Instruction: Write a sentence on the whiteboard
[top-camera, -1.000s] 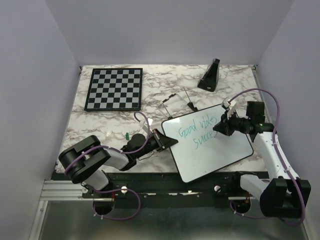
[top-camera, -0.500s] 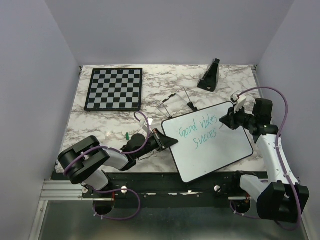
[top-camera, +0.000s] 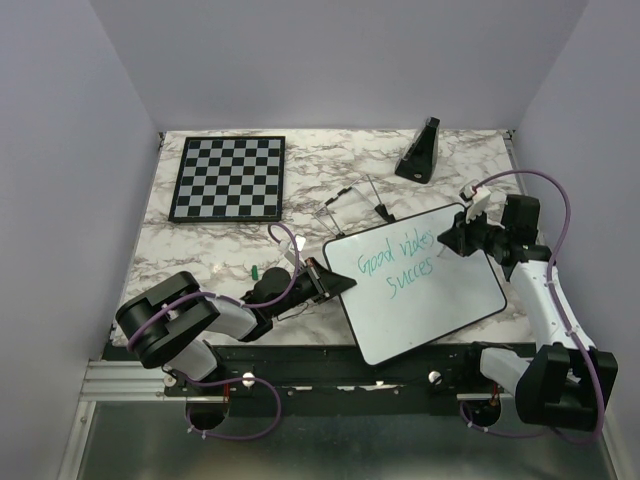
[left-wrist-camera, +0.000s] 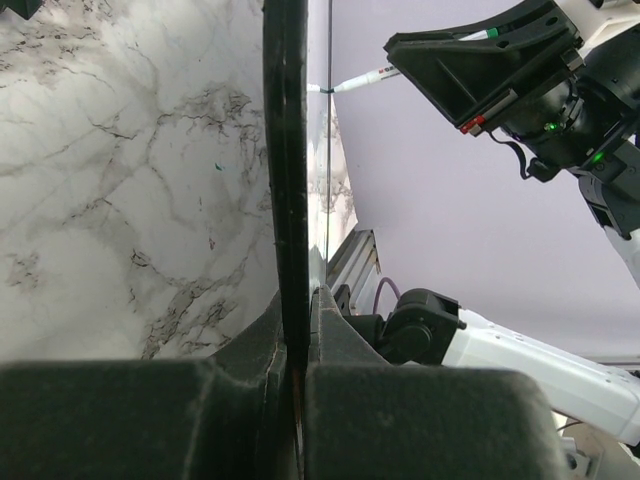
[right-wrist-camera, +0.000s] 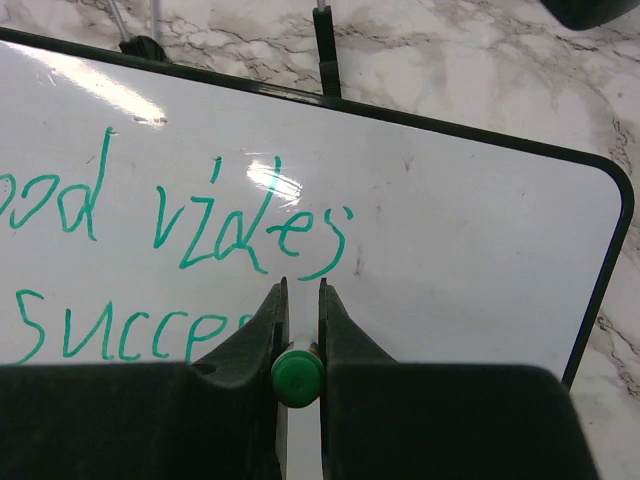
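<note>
Green-teal sentence (right-wrist-camera: 240, 235) — two lines on whiteboard (top-camera: 440, 305); left hand (top-camera: 335, 282) grips it; right hand (right-wrist-camera: 298, 300) pinches marker (right-wrist-camera: 298, 378)

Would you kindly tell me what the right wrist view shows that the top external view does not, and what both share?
Only the right wrist view shows the green end of the marker pinched between the right fingers. Only the top external view shows the chessboard and the left fingers clamping the whiteboard at its left corner. Both show that board and the green sentence on it.
</note>
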